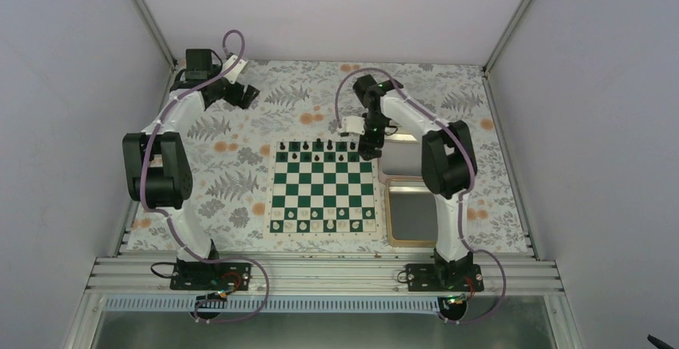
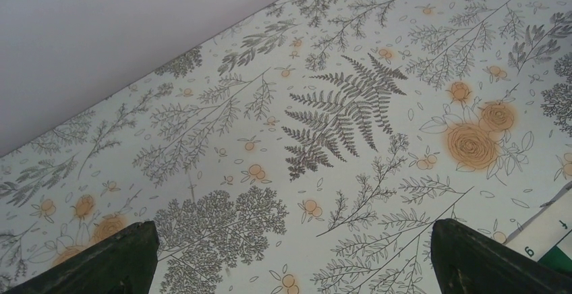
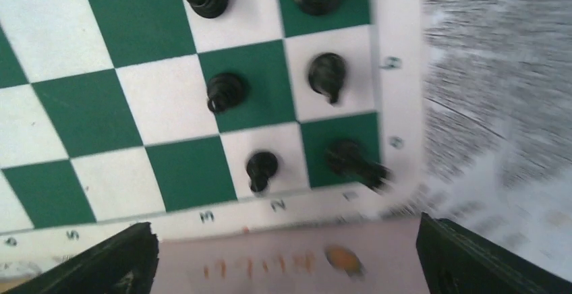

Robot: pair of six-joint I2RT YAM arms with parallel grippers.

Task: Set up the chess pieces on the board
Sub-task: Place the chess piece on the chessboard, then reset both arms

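Right arm [image 1: 448, 165] bent over board [image 1: 323, 189] corner, right fingers [image 3: 94, 267] spread (empty), left fingers [image 2: 101, 260] spread too

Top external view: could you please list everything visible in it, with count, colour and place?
chessboard: one, dark green and white, cream border, table centre
black chess pieces: two rows, too small to count, board's far side
white chess pieces: two rows, too small to count, board's near side
metal tin: at least one, silver, right of the board
tablecloth: one, pale with grey ferns and orange flowers, covering the table
left arm: one, black and white, left of the board; left tool open, far left
right arm: one, black and white; right tool open, over the board's far right corner
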